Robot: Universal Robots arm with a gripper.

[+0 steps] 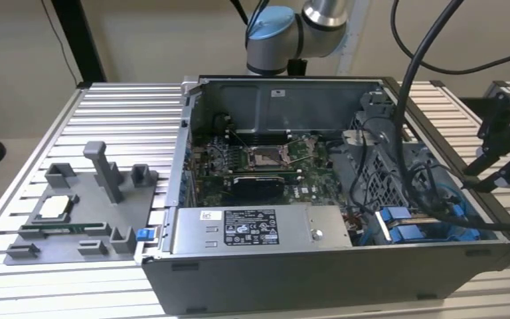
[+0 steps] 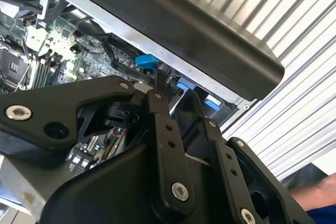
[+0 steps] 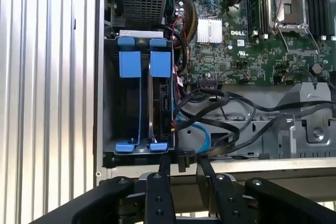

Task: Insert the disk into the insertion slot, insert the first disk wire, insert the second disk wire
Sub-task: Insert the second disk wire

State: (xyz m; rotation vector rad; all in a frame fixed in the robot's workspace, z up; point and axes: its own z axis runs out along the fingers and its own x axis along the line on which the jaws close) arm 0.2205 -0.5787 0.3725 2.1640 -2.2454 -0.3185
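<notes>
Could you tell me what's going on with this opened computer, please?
A robot arm has its tool at the rim of the open computer case, right beside the insertion slot. The disk appears to sit in that slot already, in its blue carrier. Black and blue wires lie loose next to it; I cannot tell whether any is plugged in.

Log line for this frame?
disk: in drive bay | end effector: at case wall, by bay end | cables: lying beside bay
</notes>
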